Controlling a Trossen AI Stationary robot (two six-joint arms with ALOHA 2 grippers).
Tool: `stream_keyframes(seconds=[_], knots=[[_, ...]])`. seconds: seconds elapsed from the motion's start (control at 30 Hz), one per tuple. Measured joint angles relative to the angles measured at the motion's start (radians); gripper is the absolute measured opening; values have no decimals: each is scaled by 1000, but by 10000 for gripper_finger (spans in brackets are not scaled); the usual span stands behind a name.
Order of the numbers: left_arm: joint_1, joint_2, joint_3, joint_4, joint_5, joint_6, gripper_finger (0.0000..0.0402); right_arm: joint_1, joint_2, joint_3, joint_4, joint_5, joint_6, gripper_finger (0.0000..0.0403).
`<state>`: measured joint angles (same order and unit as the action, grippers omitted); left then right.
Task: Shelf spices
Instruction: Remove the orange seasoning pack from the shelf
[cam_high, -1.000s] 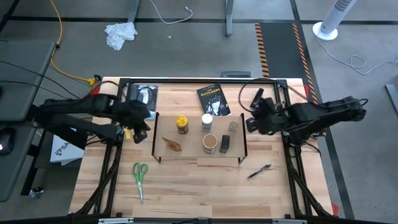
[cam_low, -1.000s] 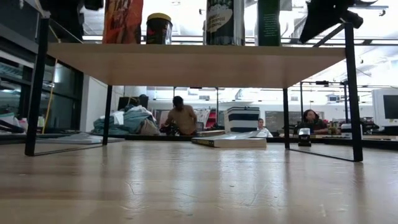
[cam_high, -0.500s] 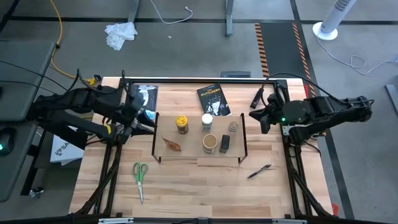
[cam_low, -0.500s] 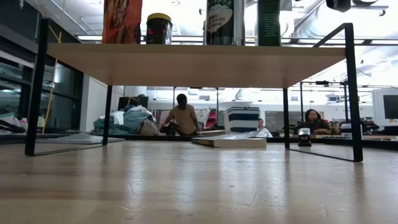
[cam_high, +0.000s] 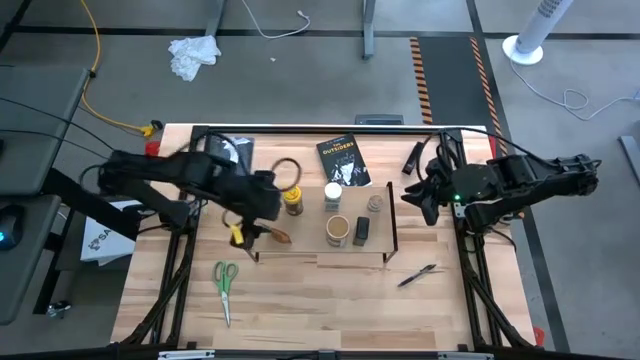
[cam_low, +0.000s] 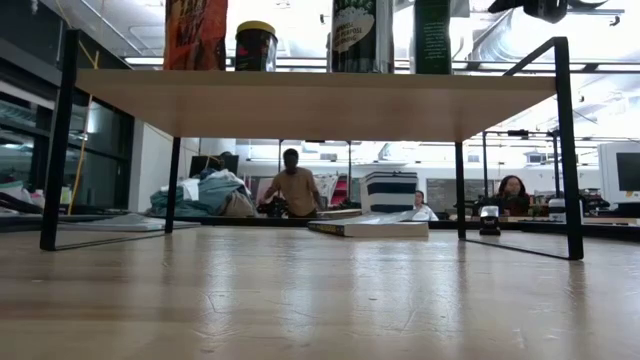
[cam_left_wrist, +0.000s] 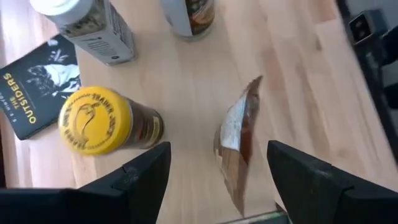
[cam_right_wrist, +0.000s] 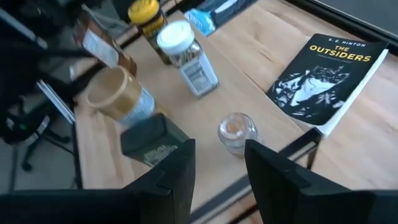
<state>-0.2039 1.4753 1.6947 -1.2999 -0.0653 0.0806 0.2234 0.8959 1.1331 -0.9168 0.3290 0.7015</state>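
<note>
Six spices (cam_high: 340, 213) stand on the shelf (cam_high: 320, 258) at the middle of the surface (cam_high: 330, 300). Left tool (cam_high: 262, 232) hovers spread and empty over the packet (cam_left_wrist: 236, 140); right tool (cam_high: 412, 194), parted and empty, hangs beside the shelf's end.

The low black-legged rack with a flat top (cam_high: 320, 258) fills the table's centre. On it stand a yellow-lidded jar (cam_high: 292, 199) at 10 o'clock, a white-lidded shaker (cam_high: 332, 195) at 12, a wide tan round tin (cam_high: 337, 230) at centre, a small black tin (cam_high: 361, 231) and a tiny clear jar (cam_high: 375, 203) toward 3, with only narrow gaps between them. An orange-brown packet (cam_high: 279, 234) lies at 9. The rack's 6 o'clock strip is bare. Beyond it, green-handled scissors (cam_high: 225, 285) lie at 7, a black marker (cam_high: 417, 275) at 5, a dark paperback (cam_high: 343, 160) at 12.
</note>
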Motion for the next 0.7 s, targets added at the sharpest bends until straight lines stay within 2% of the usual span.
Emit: stream_keyframes(seconds=[0.27,0.43,0.53,0.67,0.7], knots=[[-7,107,0,-21,13,-108,264,0,0,0,-48,-24,-127,136],[-22,163,0,-46,-85,-175,249,0,0,0,-54,-27,-185,136],[-30,178,0,-75,-116,-201,193,0,-1,0,-54,-58,-209,136],[-51,179,13,-118,-99,-260,48,0,-2,0,-55,-84,-213,136],[-57,175,23,-143,-94,-282,26,0,-2,0,-55,-89,-213,136]])
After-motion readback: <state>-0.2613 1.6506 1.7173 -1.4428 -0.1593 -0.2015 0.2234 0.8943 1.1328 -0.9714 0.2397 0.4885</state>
